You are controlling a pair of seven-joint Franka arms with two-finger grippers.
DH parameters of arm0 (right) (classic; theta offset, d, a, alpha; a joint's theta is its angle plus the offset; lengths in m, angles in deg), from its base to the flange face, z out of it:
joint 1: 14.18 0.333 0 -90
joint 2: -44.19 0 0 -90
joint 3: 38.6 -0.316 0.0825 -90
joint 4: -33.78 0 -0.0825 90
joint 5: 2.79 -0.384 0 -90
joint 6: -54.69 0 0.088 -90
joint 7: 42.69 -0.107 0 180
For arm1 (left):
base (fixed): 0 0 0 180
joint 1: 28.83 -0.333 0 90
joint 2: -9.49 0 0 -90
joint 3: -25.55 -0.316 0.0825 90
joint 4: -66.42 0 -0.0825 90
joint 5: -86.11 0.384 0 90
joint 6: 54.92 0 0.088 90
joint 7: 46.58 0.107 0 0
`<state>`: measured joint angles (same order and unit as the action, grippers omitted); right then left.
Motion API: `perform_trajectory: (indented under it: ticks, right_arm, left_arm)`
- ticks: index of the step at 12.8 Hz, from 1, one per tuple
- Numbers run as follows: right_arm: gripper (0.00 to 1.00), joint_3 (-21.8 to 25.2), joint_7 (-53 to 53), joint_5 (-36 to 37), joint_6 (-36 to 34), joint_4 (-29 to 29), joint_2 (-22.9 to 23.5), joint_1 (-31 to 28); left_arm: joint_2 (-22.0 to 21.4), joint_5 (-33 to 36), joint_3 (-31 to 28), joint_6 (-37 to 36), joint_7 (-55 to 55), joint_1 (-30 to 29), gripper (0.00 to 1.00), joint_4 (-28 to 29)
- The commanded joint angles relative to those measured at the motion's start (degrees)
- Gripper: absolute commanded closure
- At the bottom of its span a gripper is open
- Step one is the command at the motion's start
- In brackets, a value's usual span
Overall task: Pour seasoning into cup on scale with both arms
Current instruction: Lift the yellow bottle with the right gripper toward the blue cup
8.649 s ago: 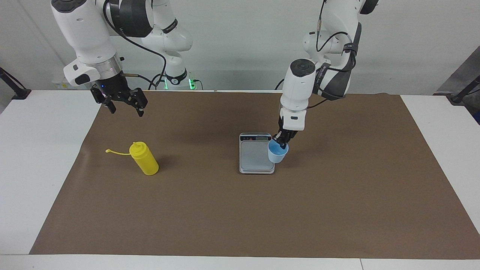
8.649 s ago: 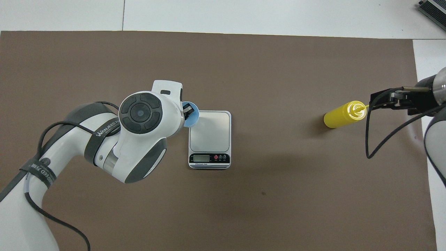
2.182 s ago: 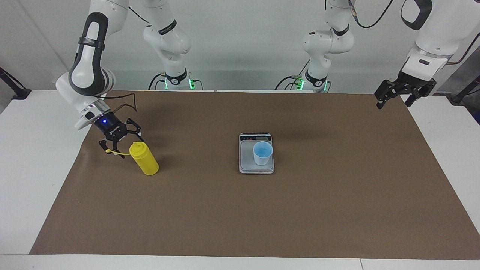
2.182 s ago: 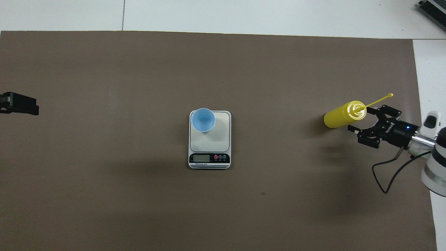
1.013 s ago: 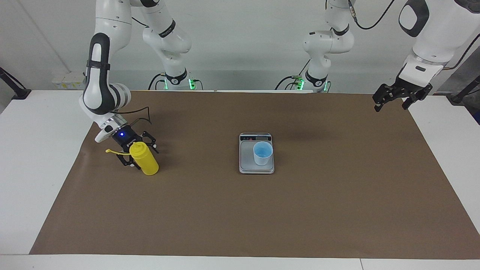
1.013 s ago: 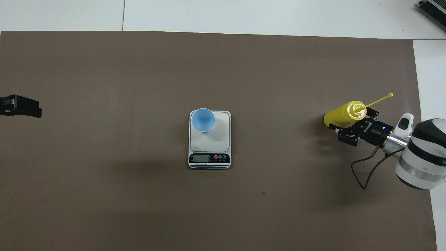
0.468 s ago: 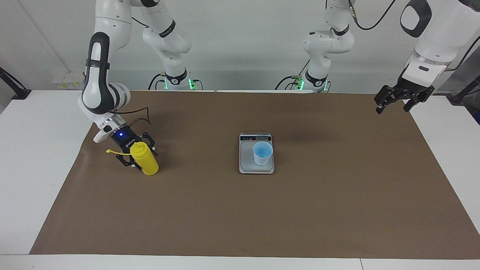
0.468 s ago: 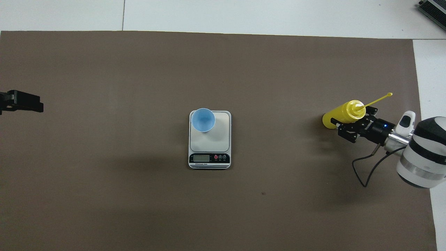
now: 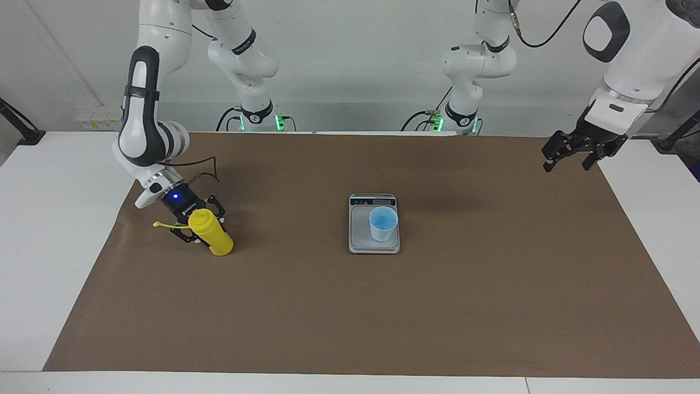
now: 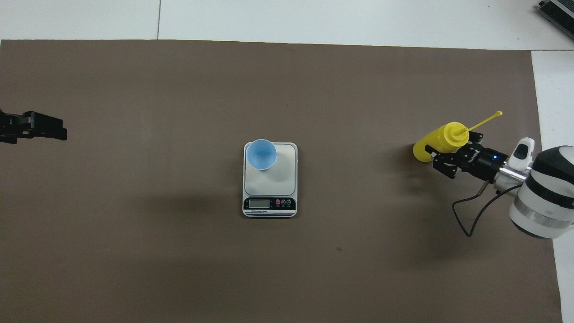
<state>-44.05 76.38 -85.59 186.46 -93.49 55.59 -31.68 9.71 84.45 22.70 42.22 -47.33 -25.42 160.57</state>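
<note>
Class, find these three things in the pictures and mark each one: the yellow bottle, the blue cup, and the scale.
Yellow bottle point(image 9: 217, 239), facing view, on its body.
Blue cup point(image 10: 261, 154), overhead view, on its inside bottom.
Scale point(image 10: 280, 177), overhead view, on the bare weighing plate beside the cup.

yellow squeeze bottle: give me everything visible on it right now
The yellow squeeze bottle is an opaque, plastic-looking cylinder with a domed nozzle top and a thin cap strap sticking out sideways. It stands on the brown mat toward the right arm's end of the table, leaning a little rather than plumb, base down. The right gripper is closed around its upper body from the side. Nothing else touches it; contents can't be seen.
</note>
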Motion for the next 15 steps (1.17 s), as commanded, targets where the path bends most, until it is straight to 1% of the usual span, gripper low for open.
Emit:
perform_trajectory:
  ticks: [1,3,4,6,7,10,13,15]
  right_arm:
    - [0.50,-0.1,-5.3,3.9,2.6,0.3,-3.2,2.9]
    - [0.50,-0.1,-7.6,7.4,3.6,1.3,-4.5,5.0]
    - [0.49,-0.1,-10.2,10.3,3.8,1.6,-5.5,6.6]
    - [0.49,-0.1,-15.7,17.3,7.4,2.7,-6.8,9.7]
    - [0.49,-0.1,-18.8,19.6,7.7,3.3,-7.3,11.6]
    - [0.49,-0.1,-25.7,26.8,9.6,4.7,-7.6,15.0]
    - [0.49,-0.2,-33.7,39.7,9.7,7.2,-7.6,18.2]
    - [0.49,-0.1,-39.0,46.4,10.3,8.2,-7.5,21.0]
  left_arm:
    - [-0.7,-1.0,0.5,0.9,0.7,0.5,0.00,-0.2]
    - [-1.4,-0.9,1.4,0.9,0.7,0.6,0.00,0.7]
    - [-1.5,-0.9,1.4,0.2,0.7,0.5,0.00,0.8]
    - [-1.5,-0.9,1.4,-0.1,0.4,0.5,0.00,0.8]
    - [-1.5,-0.9,1.4,-0.2,0.4,0.3,0.00,0.8]
    - [-1.5,-0.9,0.8,-0.1,0.3,-0.2,0.00,0.8]
    - [-1.5,-0.9,0.7,-0.2,0.3,-0.2,0.00,0.8]
    - [-1.5,-0.9,0.7,-0.1,0.3,-0.2,0.00,0.8]
